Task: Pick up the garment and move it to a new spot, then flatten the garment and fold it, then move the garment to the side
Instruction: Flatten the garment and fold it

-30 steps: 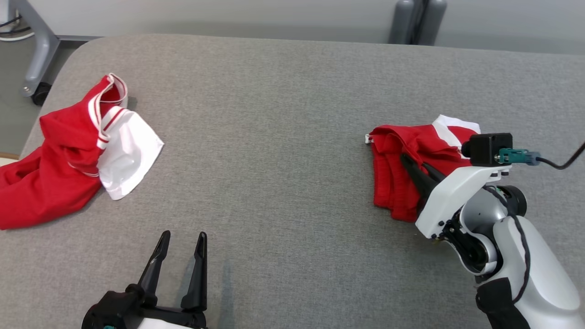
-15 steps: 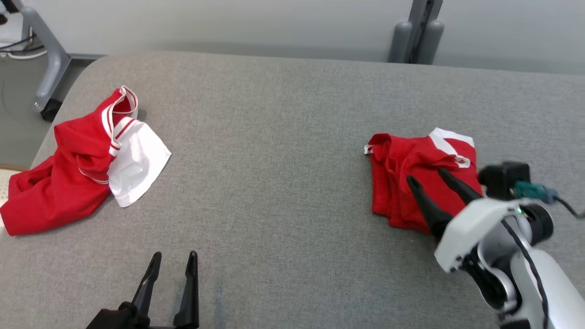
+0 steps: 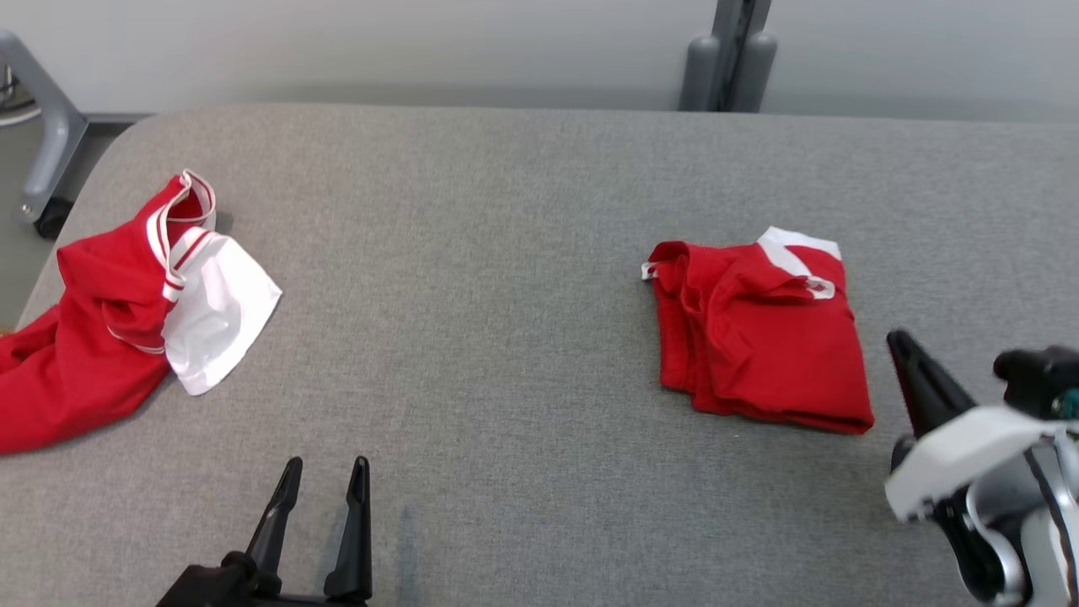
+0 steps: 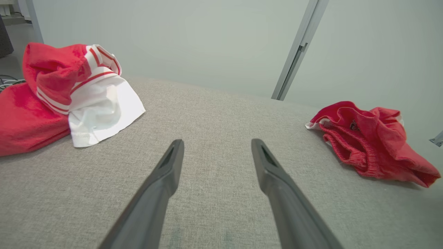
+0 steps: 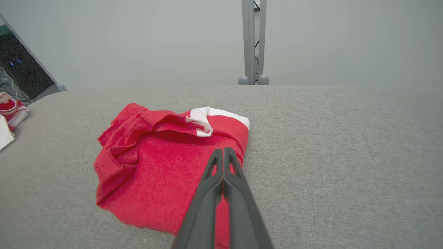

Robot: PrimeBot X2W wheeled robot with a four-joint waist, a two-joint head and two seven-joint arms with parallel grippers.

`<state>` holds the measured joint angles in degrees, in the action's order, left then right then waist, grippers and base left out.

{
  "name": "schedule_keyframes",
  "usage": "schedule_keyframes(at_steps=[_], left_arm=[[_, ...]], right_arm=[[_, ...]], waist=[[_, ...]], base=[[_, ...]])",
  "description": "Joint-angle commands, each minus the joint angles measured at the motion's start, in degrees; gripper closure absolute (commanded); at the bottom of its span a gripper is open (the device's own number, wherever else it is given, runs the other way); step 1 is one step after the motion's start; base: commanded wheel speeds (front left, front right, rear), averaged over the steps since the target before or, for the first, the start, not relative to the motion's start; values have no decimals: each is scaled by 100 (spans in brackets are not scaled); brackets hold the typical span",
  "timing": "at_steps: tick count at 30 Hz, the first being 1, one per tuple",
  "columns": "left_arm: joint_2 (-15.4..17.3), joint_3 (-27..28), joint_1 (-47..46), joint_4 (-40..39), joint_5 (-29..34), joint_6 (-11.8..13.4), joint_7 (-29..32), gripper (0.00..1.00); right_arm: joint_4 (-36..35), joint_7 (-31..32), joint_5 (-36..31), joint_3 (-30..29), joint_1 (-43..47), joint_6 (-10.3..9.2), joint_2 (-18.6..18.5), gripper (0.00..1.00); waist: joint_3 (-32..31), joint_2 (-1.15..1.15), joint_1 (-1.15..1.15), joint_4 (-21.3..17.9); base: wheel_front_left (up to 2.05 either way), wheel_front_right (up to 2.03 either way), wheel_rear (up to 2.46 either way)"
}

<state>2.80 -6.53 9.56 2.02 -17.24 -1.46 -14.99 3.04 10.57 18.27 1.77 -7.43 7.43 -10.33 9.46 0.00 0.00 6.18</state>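
The folded garment (image 3: 763,337) lies on the right of the table (image 3: 506,211), touched by neither gripper. The right gripper (image 3: 902,344) is pressed together near it; the left gripper (image 3: 327,465) stands spread, empty. A crumpled shirt (image 3: 126,320) lies far left

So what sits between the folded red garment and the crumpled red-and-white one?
Nothing. In the head view, the stretch between the folded garment and the crumpled garment is bare grey table. The left wrist view shows the same.
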Motion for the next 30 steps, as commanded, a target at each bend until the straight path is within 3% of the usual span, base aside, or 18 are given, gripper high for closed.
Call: schedule_keyframes(at_steps=[1, 8, 13, 23, 30], left_arm=[[22, 2, -155, -12, -13, -27, -28, 0], [23, -57, -412, 92, 27, -128, -28, 0], [20, -69, -503, 150, 12, -152, -28, 0], [21, -232, -488, 236, -125, -66, -28, 0], [21, -384, -454, 304, -206, -36, -28, 0]], right_arm=[[171, -58, -72, -94, -280, 6, 81, 100], [1711, -198, -521, -363, -1308, 7, 373, 100], [2383, -298, -805, -419, -1675, 7, 429, 100], [3098, -472, -956, 154, -2348, 7, 565, 100], [3480, -544, -1144, 178, -2697, 7, 533, 100]], waist=[[151, 0, 0, 66], [514, 0, 0, 286], [571, 0, 0, 433], [430, 0, 0, 731], [340, 0, 0, 1023]], base=[[0, 0, 0], [0, 0, 0], [0, 0, 0], [0, 0, 0], [0, 0, 0]])
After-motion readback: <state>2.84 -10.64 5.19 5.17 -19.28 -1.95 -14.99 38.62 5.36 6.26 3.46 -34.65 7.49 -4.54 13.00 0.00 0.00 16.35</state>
